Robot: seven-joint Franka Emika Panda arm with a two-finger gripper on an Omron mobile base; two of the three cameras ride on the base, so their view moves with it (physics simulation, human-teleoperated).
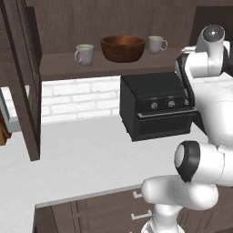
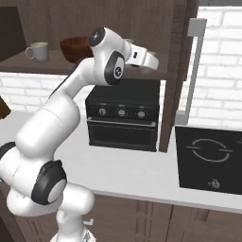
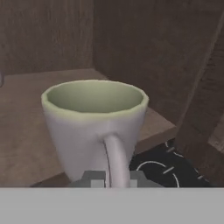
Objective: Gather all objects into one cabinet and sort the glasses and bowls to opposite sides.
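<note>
An off-white mug [image 3: 94, 127] with a greenish-cream inside is held up at the cabinet shelf's front edge near the right wall, its handle towards me. My gripper [image 3: 116, 180] is shut on that handle, one fingertip on each side. In the left base view two more mugs [image 1: 84, 53] [image 1: 157, 44] flank the brown wooden bowl [image 1: 123, 48] on the shelf [image 1: 59, 66]. In the right base view my arm [image 2: 111, 59] reaches to the shelf's right end and hides part of the bowl [image 2: 73, 47]. A mug [image 2: 38, 51] stands at the left.
A black toaster oven [image 1: 157, 107] sits on the pale counter [image 1: 82, 159] under the shelf. The cabinet doors [image 1: 22, 91] [image 2: 182, 71] hang open at both ends. A black cooktop [image 2: 210, 158] lies to the right. Base drawers [image 1: 113, 209] run below the counter.
</note>
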